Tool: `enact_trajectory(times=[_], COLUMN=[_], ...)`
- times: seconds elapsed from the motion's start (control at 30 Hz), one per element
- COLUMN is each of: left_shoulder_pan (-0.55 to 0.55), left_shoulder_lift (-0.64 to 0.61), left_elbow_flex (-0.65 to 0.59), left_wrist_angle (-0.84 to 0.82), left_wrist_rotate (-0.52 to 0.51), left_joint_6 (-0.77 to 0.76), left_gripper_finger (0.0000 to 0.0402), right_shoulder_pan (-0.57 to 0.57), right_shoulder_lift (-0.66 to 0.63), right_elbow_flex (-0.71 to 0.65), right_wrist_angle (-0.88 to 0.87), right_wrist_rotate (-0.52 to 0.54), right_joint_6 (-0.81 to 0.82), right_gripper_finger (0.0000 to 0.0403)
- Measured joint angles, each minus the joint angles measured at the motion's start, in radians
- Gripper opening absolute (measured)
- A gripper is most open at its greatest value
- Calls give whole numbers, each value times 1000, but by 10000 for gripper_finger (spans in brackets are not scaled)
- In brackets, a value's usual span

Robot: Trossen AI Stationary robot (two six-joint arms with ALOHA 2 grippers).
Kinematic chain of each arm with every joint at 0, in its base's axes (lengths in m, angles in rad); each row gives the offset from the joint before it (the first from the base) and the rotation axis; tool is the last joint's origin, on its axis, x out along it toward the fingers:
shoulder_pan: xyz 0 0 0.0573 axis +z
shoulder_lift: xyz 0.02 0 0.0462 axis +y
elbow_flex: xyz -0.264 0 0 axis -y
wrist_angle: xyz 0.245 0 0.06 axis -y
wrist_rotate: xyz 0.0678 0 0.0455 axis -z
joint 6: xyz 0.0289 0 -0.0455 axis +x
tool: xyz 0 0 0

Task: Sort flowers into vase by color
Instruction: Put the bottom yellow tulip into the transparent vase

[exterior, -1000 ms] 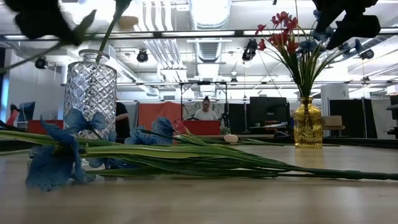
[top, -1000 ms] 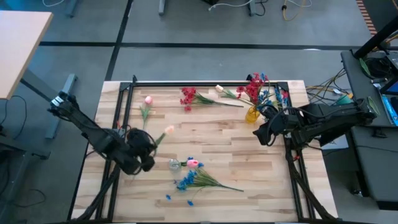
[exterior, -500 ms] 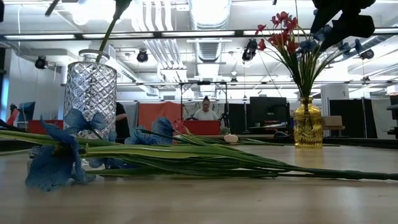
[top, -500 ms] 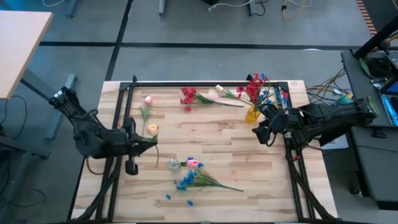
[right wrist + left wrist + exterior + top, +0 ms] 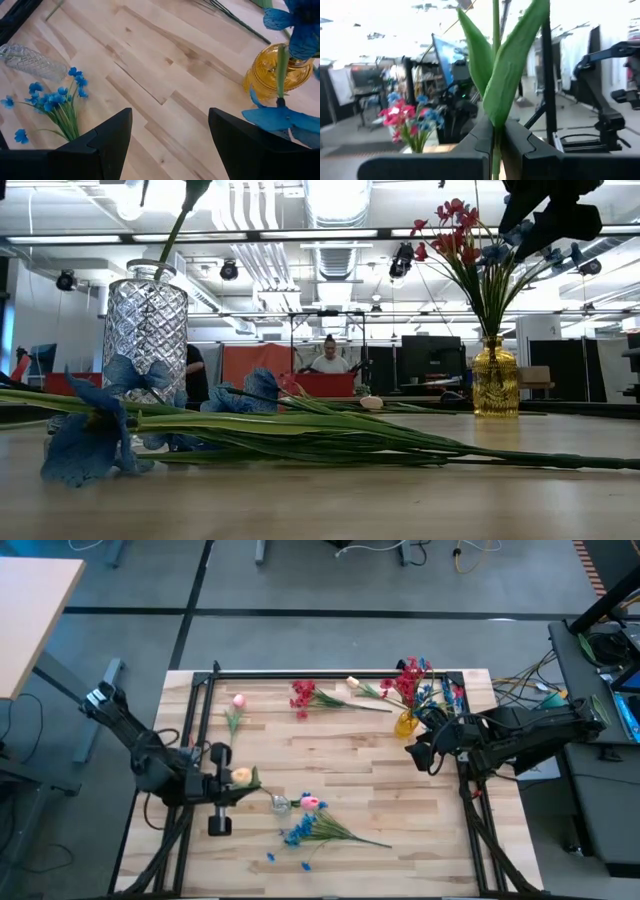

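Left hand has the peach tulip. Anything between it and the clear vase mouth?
Nothing visible. The left hand is shut on the peach tulip stem just left of the clear vase, whose mouth already holds one pink tulip. The right hand waits open by the yellow vase.

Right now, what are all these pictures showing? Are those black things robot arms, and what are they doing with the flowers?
Yes, two black robot arms work at a wooden table. One picture looks straight down from above, one looks level across the tabletop, and two come from small cameras on the arms' wrists.

The left gripper is pinched shut on a peach flower; its wrist camera shows the green stem squeezed between the fingers. It is beside the clear glass vase, which has a pink flower in it.

The right gripper is open and holds nothing, near the yellow vase of red and blue flowers.

Lying on the table: a blue bunch, a red bunch, a pink bud and a cream bud.
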Motion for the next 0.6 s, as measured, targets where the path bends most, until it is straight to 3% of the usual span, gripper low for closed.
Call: enact_trajectory(times=[0.27,0.6], left_shoulder_pan=[32,34], left_shoulder_lift=[0,-6], left_elbow_flex=[-162,-216], left_wrist_angle=[243,254], left_wrist_rotate=[37,-22], left_joint_6=[34,12], left_gripper_finger=[1,1], right_shoulder_pan=[0,0], right_shoulder_lift=[0,0], right_elbow_flex=[0,0], right_wrist_angle=[1,24], right_wrist_rotate=[0,0], right_joint_6=[0,-6], right_gripper_finger=[254,254])
